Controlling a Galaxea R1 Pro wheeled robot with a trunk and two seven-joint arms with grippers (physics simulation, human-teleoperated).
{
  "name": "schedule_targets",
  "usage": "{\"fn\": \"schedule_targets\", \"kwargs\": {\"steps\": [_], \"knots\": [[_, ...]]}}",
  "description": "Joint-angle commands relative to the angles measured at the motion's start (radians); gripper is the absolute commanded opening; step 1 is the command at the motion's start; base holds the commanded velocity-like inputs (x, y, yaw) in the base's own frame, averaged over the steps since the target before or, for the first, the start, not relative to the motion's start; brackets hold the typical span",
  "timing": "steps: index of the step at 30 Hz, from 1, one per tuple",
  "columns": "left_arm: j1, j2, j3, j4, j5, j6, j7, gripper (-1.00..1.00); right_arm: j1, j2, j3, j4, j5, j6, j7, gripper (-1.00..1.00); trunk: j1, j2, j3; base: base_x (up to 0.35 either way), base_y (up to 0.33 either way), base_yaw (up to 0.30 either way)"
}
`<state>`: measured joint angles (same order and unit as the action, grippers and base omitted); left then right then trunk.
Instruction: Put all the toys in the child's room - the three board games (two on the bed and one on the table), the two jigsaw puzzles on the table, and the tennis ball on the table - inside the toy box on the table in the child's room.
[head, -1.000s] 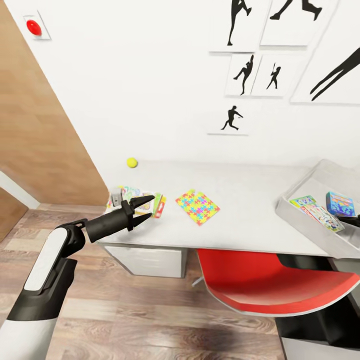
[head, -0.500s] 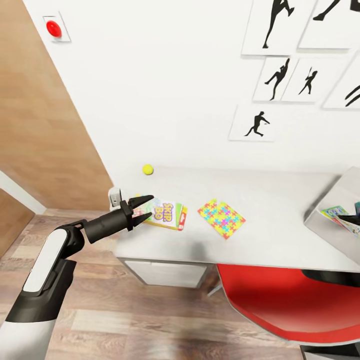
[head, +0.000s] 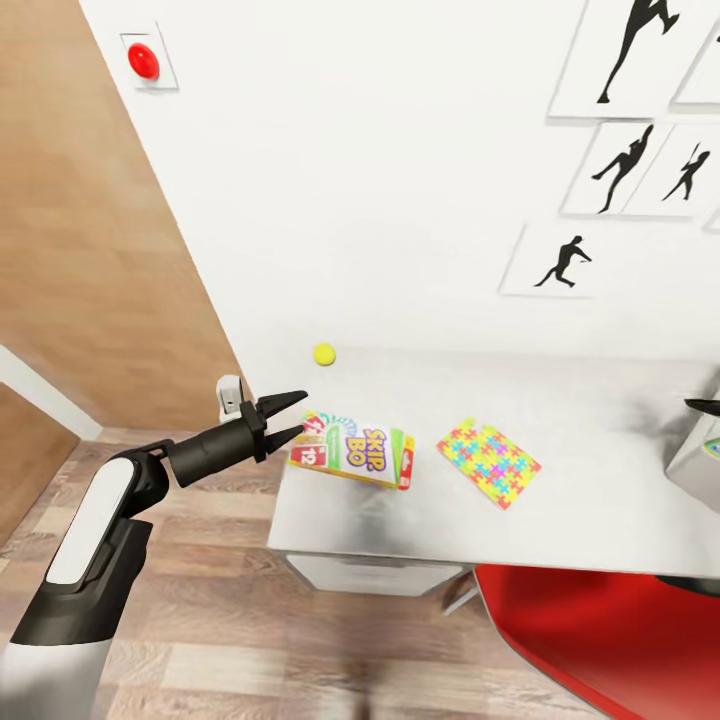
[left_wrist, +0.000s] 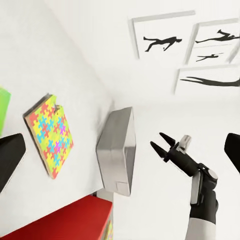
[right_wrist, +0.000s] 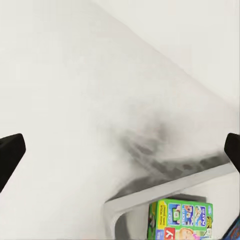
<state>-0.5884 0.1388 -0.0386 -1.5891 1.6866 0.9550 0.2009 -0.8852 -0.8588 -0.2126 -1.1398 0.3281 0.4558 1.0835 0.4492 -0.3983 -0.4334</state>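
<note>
The pale grey surface (head: 600, 510) looks smooth and matt; the wood-grain plank floor (head: 220, 640) has a soft sheen; the red plastic chair seat (head: 610, 640) looks glossy.

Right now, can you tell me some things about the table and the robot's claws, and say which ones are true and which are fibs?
1. The small yellow-green tennis ball lies on the grey table near the white wall. True.
2. The left claw is squeezing the Skip-Bo card game box. False: its fingers are spread and hold nothing, just beside the box's end.
3. The colourful jigsaw puzzle lies flat on the table, apart from the game box. True.
4. The puzzle is stacked on top of the game box. False: they lie side by side with bare table between.
5. The grey toy box has a green game box inside. True.
</note>
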Motion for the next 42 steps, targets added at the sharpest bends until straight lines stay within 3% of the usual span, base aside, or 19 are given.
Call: {"fn": "schedule_targets", "kwargs": {"steps": [1,10,22,36,39,42], "knots": [[-0.001,0.001,-0.001,-0.001,0.010,0.001,0.010,1.00,-0.015,-0.003,-0.001,-0.004,0.006,0.012,0.008,1.00,0.001,-0.002,-0.002,0.085,0.116,0.000],[-0.001,0.001,-0.001,0.001,0.010,0.000,0.015,1.00,-0.120,-0.042,-0.001,-0.037,0.009,0.090,0.016,1.00,0.001,-0.002,-0.002,0.044,0.060,0.000],[-0.001,0.001,-0.001,0.002,0.009,-0.001,0.018,1.00,-0.166,-0.069,0.003,-0.084,0.008,0.164,0.056,1.00,0.001,-0.002,-0.002,0.011,0.016,0.000],[-0.001,0.002,-0.001,0.004,0.009,-0.001,0.017,1.00,-0.168,-0.059,0.010,-0.135,0.005,0.225,0.158,1.00,0.001,-0.002,-0.002,0.002,0.065,0.000],[-0.001,0.002,-0.001,0.005,0.009,-0.001,0.017,1.00,-0.160,-0.035,0.011,-0.148,-0.005,0.355,0.240,1.00,0.001,-0.002,-0.002,0.001,0.216,0.000],[-0.001,0.002,-0.001,0.006,0.009,-0.001,0.017,1.00,-0.154,-0.021,0.011,-0.152,-0.009,0.411,0.275,1.00,0.001,-0.002,-0.002,0.000,0.241,0.000]]}}
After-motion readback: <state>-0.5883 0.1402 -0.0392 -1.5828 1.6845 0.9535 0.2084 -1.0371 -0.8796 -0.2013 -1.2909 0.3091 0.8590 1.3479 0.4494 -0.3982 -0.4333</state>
